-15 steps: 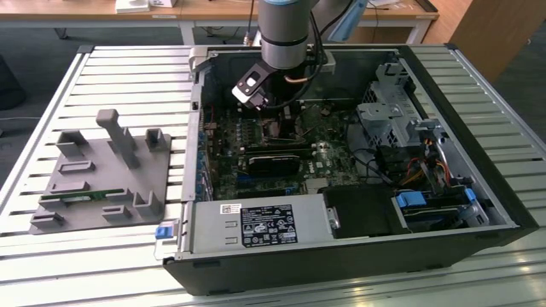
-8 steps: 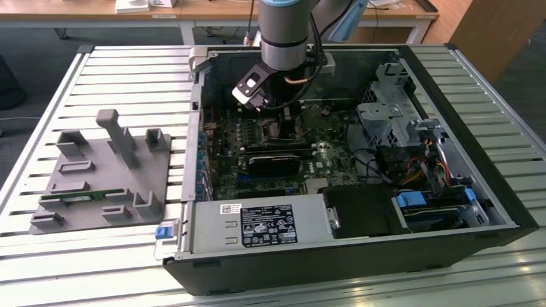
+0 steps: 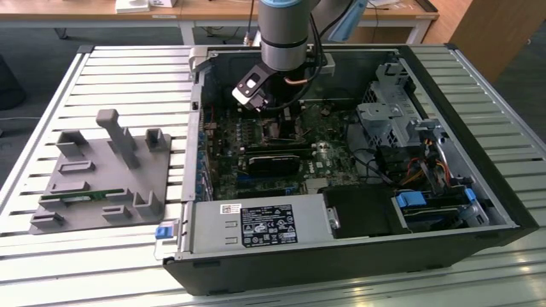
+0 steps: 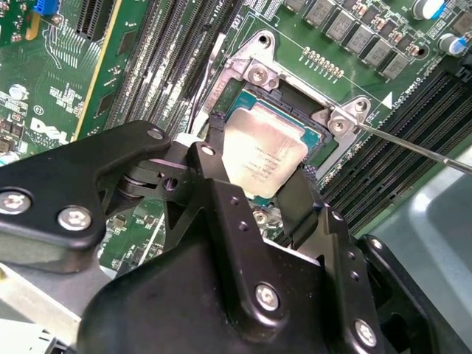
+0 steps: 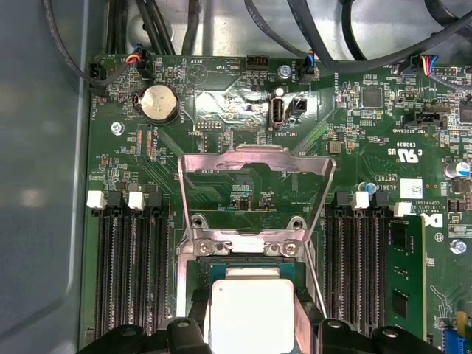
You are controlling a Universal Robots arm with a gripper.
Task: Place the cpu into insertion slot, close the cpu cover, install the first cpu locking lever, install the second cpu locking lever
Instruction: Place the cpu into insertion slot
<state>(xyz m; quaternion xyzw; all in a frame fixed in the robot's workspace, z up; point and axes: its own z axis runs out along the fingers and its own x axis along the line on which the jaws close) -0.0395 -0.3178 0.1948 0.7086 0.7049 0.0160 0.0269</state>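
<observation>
The cpu [image 4: 263,151], a small square chip with a dull silvery top, lies in the insertion slot [image 4: 324,140] on the green motherboard. My gripper [image 4: 259,168] straddles it, one black finger [image 4: 215,151] on each side, open and not pressing on the chip. In the first wrist view the cpu [image 5: 252,310] sits between the same fingers. Beyond it the cpu cover [image 5: 254,157], a silvery frame with an open middle, stands swung up. A thin locking lever [image 4: 413,147] sticks out free beside the slot. In the exterior view the gripper [image 3: 277,125] is deep inside the computer case.
Black memory slots [image 5: 133,273] flank the socket on both sides. Cables [image 5: 310,29] run along the case wall. A drive cage [image 3: 384,115], a power supply [image 3: 260,224] and a black card [image 3: 273,163] crowd the case. A grey fixture [image 3: 102,173] sits at the exterior view's left.
</observation>
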